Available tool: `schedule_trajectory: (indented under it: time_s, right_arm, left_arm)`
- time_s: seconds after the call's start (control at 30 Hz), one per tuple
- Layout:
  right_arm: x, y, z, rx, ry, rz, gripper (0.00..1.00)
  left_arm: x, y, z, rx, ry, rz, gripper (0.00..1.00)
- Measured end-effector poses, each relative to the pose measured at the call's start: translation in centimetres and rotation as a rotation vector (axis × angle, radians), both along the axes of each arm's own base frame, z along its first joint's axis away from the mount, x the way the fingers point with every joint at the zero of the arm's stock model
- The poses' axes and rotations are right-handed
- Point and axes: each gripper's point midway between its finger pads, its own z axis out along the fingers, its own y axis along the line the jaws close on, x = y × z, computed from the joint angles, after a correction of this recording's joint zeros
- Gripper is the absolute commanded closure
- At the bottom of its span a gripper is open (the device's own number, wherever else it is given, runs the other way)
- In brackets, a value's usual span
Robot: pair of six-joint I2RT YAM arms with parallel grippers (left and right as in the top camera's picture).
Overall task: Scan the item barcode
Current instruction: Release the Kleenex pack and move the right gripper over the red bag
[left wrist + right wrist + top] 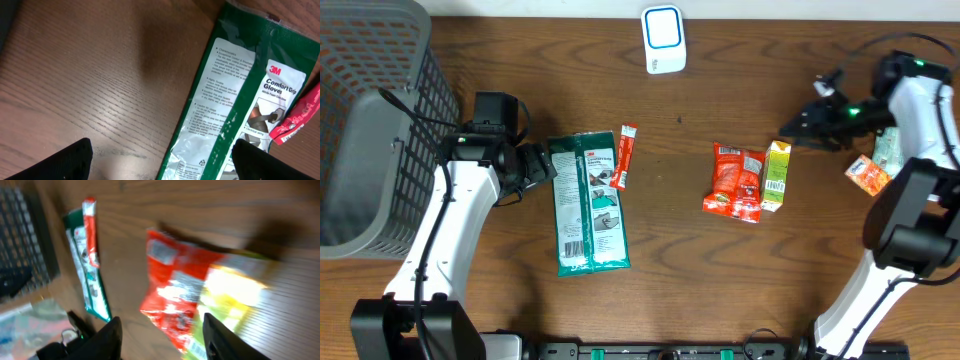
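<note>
The white and blue scanner [662, 38] stands at the table's far edge. A red snack bag [734, 181] lies right of centre, with a yellow-green carton [777, 175] against its right side. My right gripper [798, 126] hovers above and to the right of them. In the right wrist view the bag [172, 280] and carton [232, 292] are blurred, and the right gripper [165, 342] is open with nothing between its jaws. A green 3M glove pack [588, 205] lies left of centre. My left gripper [536, 166] is open beside its upper left corner, empty [162, 165].
A red stick packet [624, 157] rests against the glove pack's upper right. A grey mesh basket [370, 120] fills the far left. An orange packet [867, 175] and a pale green item [890, 150] lie near the right arm's forearm.
</note>
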Motion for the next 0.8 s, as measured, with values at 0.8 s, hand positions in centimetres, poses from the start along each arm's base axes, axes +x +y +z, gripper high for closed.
schedule_trajectory:
  time_s: [0.8]
  right_arm:
    - [-1.2, 6.1, -4.6, -0.835, 0.076, -0.07, 0.96]
  left_arm:
    - [0.0, 0.0, 0.0, 0.0, 0.0, 0.0, 0.1]
